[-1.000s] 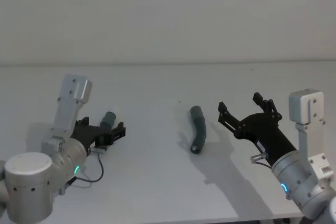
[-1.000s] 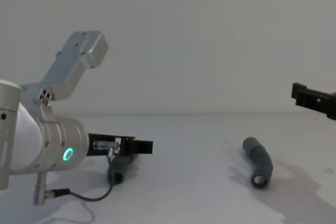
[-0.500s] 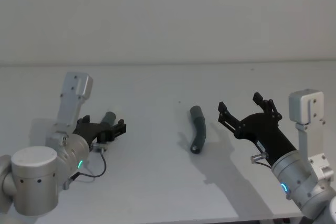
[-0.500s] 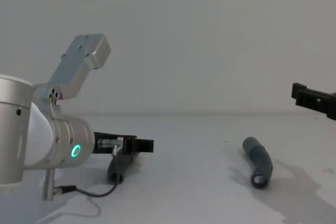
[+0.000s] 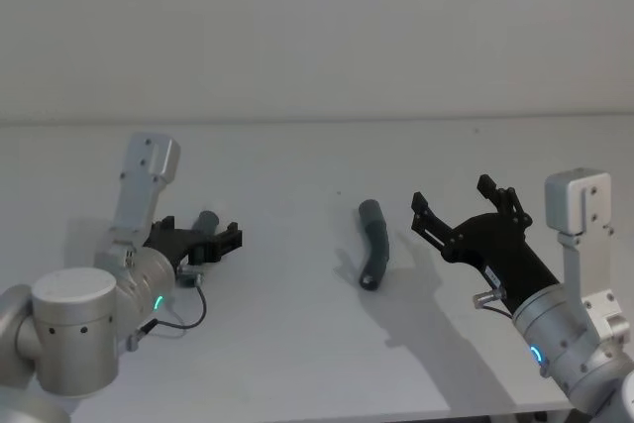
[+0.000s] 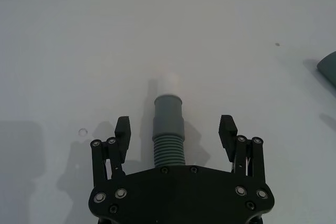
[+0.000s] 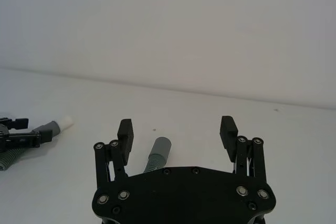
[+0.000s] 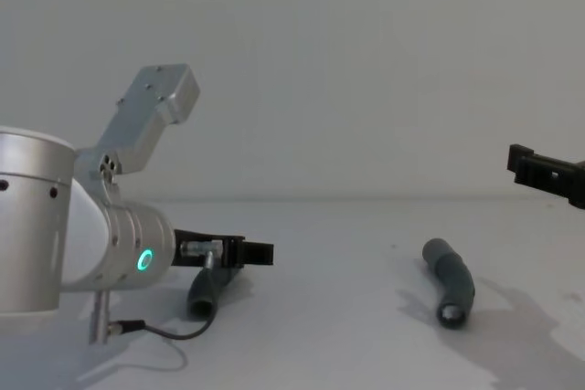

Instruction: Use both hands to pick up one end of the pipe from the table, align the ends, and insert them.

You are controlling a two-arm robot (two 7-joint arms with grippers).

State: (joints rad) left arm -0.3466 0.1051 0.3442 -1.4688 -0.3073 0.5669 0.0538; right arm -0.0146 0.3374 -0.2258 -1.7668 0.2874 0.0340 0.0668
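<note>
On the white table (image 5: 297, 344) lie two dark grey ribbed pipe pieces. The left piece (image 5: 205, 221) (image 8: 205, 290) has a smooth cuff (image 6: 168, 109) with a short white tip (image 6: 169, 82). My left gripper (image 5: 210, 240) (image 6: 175, 127) is open low over it, one finger on each side of the ribbed part, not touching. The right piece (image 5: 372, 244) (image 8: 453, 281) lies bent at mid-table. My right gripper (image 5: 453, 196) (image 7: 176, 126) hovers open above and just right of it, with the piece's cuff (image 7: 159, 149) showing below the fingers.
A plain grey wall stands behind the table's far edge. A black cable (image 8: 155, 331) loops from my left wrist onto the table. Bare table surface (image 5: 287, 205) lies between the two pieces and in front of them.
My left gripper has slid a little forward along the left pipe piece, still open. The right gripper and the right piece have not moved.
</note>
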